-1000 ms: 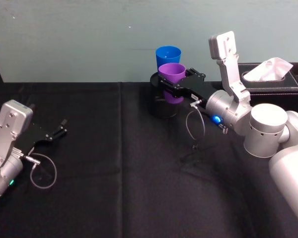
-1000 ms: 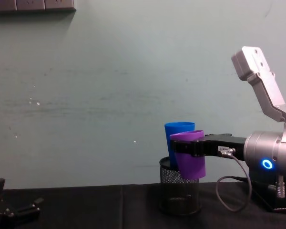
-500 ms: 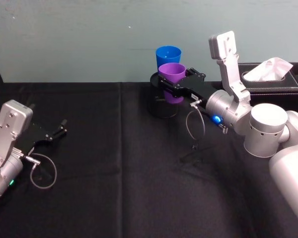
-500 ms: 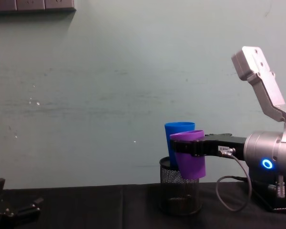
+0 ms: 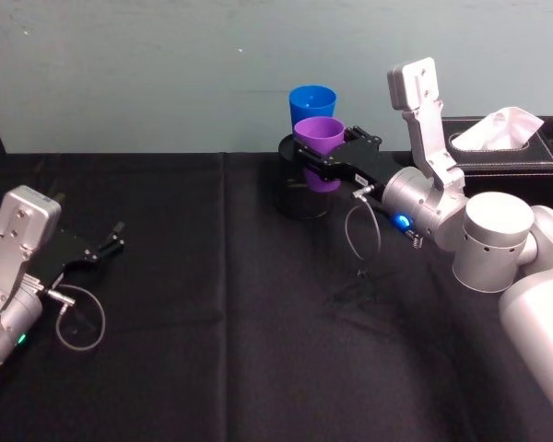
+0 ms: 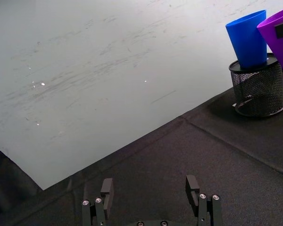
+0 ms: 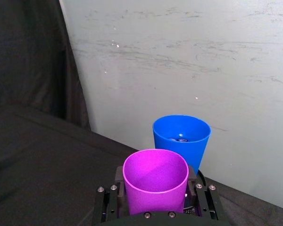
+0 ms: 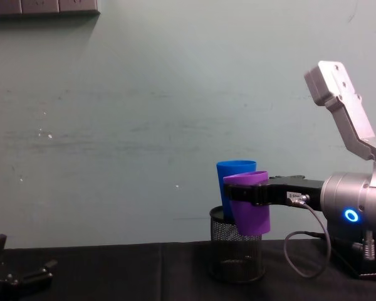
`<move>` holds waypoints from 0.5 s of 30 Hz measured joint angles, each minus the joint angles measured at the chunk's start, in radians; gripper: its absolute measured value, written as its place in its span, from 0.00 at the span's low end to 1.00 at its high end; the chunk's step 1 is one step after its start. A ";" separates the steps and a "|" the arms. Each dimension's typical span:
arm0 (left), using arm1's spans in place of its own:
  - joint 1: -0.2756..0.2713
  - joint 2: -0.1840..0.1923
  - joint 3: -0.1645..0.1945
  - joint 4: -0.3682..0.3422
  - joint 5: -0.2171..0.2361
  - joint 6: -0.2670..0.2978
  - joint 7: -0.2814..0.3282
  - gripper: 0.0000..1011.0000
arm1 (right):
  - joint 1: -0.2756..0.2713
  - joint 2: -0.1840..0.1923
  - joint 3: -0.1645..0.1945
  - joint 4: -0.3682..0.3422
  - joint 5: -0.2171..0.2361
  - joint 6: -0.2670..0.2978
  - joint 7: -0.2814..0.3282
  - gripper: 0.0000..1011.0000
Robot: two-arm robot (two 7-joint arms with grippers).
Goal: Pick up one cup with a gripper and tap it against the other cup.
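The right claw (image 5: 315, 166) grips the purple cup (image 5: 317, 134), up in the air by the far edge of the counter (image 5: 212, 368), just beside the blue cup (image 5: 311, 99). Tap time, I think: one small, gentle push forward. The left claw (image 6: 148, 188) waits by the left edge, spread wide, holding nothing.

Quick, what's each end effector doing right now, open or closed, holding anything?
Left end effector: open, holding nothing, low over the table.
Right end effector: closed on the purple cup, held up beside the blue cup.
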 joint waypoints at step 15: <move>0.000 0.000 0.000 0.000 0.000 0.000 0.000 0.99 | 0.000 0.000 0.000 0.000 0.000 0.000 0.000 0.73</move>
